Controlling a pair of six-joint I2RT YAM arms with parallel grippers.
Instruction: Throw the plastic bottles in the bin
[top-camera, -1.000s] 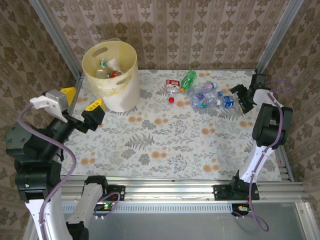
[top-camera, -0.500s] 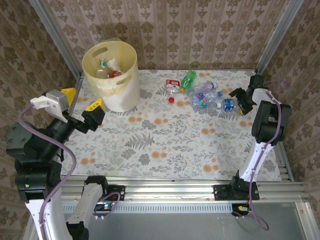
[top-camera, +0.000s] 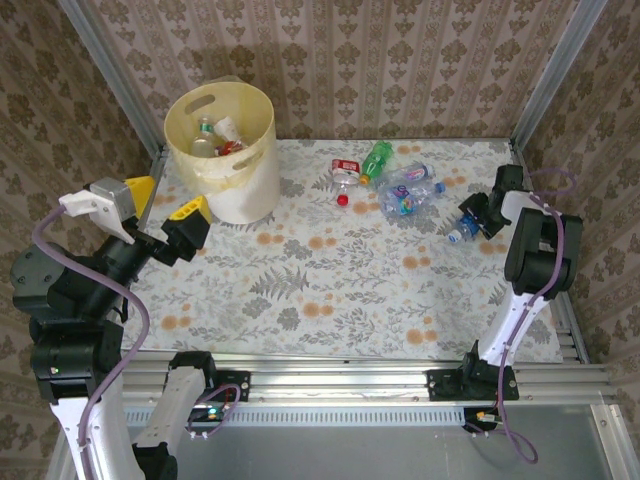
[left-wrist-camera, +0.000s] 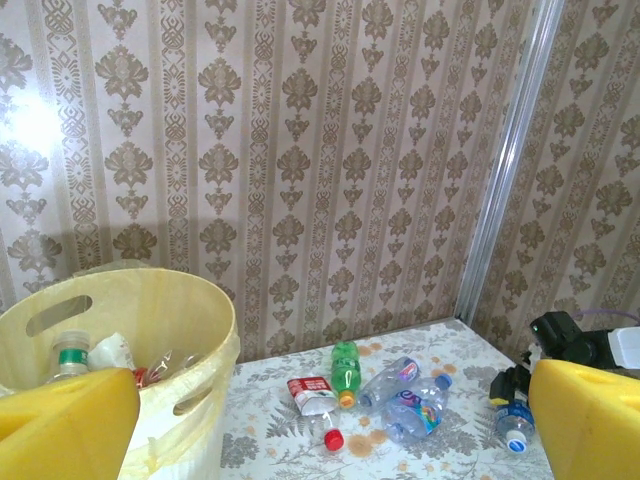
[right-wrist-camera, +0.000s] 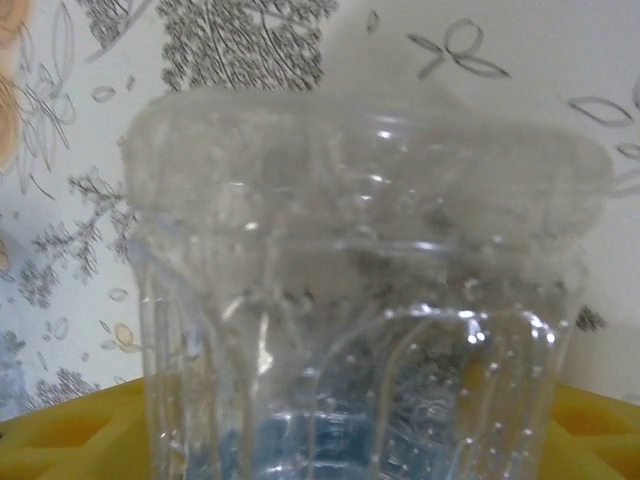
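Jaws of the right gripper (top-camera: 476, 216) pinch a white-capped clear bottle (right-wrist-camera: 350, 300) near the right edge of the worktop (top-camera: 300, 300), well apart from the bin (top-camera: 245, 170). Jaws of the left gripper (top-camera: 163, 200) stand spread wide. The bottle is probably light, thin-walled, slippery and crushable, so a gentle mid-body hold suits.

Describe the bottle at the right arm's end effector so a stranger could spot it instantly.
Look along the floral table's right edge, opposite the pale yellow bin. A clear bottle with a blue label sits in the right end effector. Unlike the other loose bottles clustered farther back, it lies alone.
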